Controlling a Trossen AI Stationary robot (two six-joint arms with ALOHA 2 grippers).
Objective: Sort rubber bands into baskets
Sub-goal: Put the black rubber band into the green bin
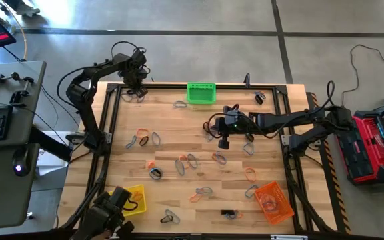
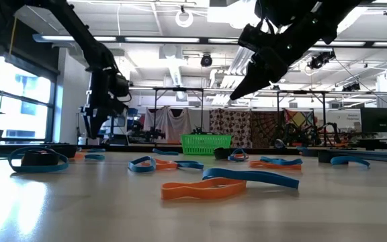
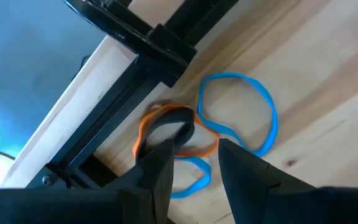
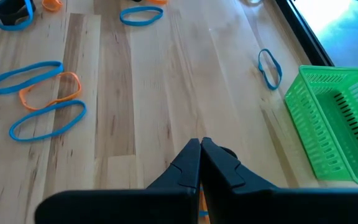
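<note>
Many rubber bands in orange, blue and black lie scattered on the wooden table (image 1: 179, 127), such as those at the middle (image 1: 191, 160). The green basket (image 1: 201, 93) stands at the far edge, the yellow basket (image 1: 135, 199) near left, and the orange basket (image 1: 274, 202) near right. My left gripper (image 3: 194, 163) is open at the far left corner, pointing down over a small heap of an orange band (image 3: 145, 127), a black band (image 3: 178, 124) and a blue band (image 3: 241, 112). My right gripper (image 4: 201, 148) is shut, raised high above the table's middle (image 2: 237, 94). My left gripper's open fingers stand on either side of the black and orange bands (image 3: 173, 134) from above; I cannot tell whether the fingertips touch them. My right gripper shows a small dark bump (image 4: 226, 152) beside its shut tips; I cannot tell whether it holds anything.
A black frame rail (image 3: 135, 93) runs along the table edge right beside the left gripper's bands. In the right wrist view, the green basket (image 4: 334, 124) stands to the right of the gripper with a blue band (image 4: 269, 67) next to it. Black cables lie by the right arm (image 1: 212, 123).
</note>
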